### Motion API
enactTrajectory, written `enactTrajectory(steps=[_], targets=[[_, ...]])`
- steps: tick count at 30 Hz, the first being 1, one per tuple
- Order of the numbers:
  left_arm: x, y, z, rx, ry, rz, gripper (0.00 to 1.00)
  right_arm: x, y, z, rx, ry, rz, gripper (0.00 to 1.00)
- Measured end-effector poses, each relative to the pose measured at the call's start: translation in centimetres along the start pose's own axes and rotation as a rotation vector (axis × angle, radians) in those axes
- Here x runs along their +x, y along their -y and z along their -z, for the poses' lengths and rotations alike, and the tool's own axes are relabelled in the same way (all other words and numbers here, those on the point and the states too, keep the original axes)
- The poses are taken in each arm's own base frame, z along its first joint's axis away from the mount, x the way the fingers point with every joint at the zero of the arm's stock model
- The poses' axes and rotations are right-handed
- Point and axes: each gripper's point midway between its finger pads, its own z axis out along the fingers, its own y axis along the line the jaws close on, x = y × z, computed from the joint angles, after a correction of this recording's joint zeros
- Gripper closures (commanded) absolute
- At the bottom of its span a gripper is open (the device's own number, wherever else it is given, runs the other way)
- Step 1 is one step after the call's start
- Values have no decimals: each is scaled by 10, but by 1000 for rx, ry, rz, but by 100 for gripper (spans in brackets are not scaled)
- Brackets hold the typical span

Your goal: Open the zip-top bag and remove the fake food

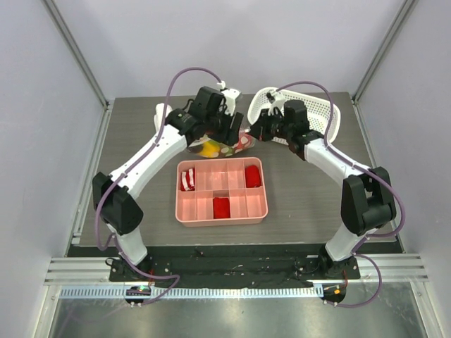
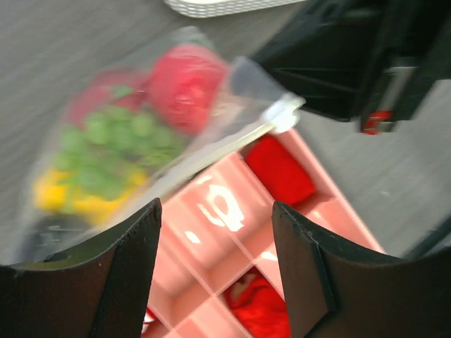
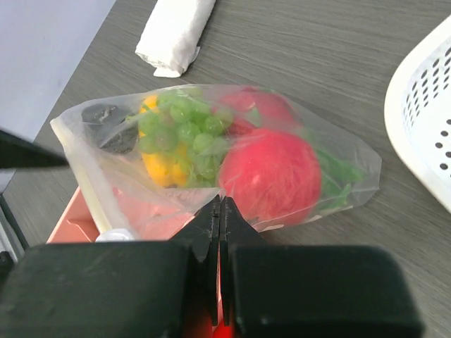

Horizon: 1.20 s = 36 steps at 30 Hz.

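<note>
The right pincer (image 3: 219,215) has its two black fingers pressed flat together on the near edge of the clear, floppy plastic zip-top bag (image 3: 211,141), pinching the film just below the largest red piece inside. The left pincer (image 2: 215,271) stands spread wide with nothing between its fingers (image 2: 120,282). Only the pink plastic compartment tray (image 2: 211,211) shows through the gap beneath it.

The bag sits between the two wrists, over the far edge of the pink tray. Its pale zip strip (image 3: 91,186) runs along the side nearer the tray. In the left wrist view the white end of that strip lies right against the black body of the right pincer.

The fake food (image 3: 271,172) is all inside the bag: glossy red round pieces, a cluster of green beads and leaves, a yellow pepper, and a dark purple-black lump in the corner by the zip.

The tray holds two red blocks (image 1: 252,176) and a red-and-white striped piece (image 1: 187,179) in separate compartments. A white perforated plastic basket (image 3: 423,120) stands to the right of the bag, not touching it. A white rolled cloth (image 3: 176,32) lies on the grey wood-grain table (image 3: 317,42) beyond the bag, well apart. In the top view both wrists crowd over the bag and hide most of it, leaving only scraps of yellow and red showing.
</note>
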Motion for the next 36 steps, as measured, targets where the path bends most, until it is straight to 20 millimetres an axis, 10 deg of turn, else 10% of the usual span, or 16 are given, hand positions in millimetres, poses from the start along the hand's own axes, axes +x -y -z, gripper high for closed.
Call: enactTrajectory(steps=[6,13,19,26,36], targets=[[-2,-31,0,-99,3,-196,37,9,1,2,-10,-39,-35,99],[-2,-21,-6,2,0,-361,37,2,-2,-3,-35,-49,-38,99],[14,-23,-34,33,-61,-368,88,0,-5,-5,-48,-52,-40,98],[-7,-37,-51,58,-22,-166,100,9,-7,2,-115,-22,33,39],[4,-41,-39,180,-9,80,100,13,21,25,-174,60,237,29]])
